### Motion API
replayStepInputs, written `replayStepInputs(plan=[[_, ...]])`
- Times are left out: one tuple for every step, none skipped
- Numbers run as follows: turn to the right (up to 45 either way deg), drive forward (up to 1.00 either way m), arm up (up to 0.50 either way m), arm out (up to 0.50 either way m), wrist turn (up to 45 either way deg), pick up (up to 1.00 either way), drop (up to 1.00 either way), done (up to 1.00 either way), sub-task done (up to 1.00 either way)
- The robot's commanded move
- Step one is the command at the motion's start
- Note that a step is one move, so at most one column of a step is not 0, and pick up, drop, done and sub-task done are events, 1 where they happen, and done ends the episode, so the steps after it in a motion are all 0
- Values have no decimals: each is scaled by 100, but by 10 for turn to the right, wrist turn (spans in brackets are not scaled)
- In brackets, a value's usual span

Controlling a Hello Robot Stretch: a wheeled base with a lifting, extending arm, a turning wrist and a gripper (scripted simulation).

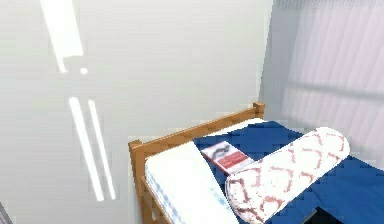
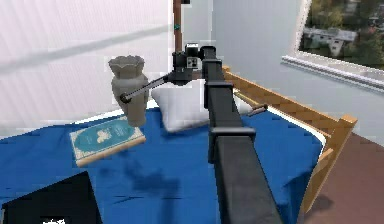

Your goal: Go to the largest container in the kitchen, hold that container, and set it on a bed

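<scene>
The beige vase (image 2: 128, 72) is right at the tool's (image 2: 133, 94) finger end.

free: middle of blue bed cover (image 2: 168, 186) | in the way: book (image 2: 105, 139), white pillow (image 2: 181, 107), wooden bed frame (image 2: 342, 132)

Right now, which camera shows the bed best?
The arm side view: the bed spreads its blue cover across the picture, with a white pillow and wooden frame. The forward view catches one corner: wooden end board, blue cover and a patterned bolster.
</scene>
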Motion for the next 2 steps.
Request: replayStepInputs(plan=[[0,0,0,0,0,0,100,0,0],[0,0,2,0,0,0,0,0,0]])
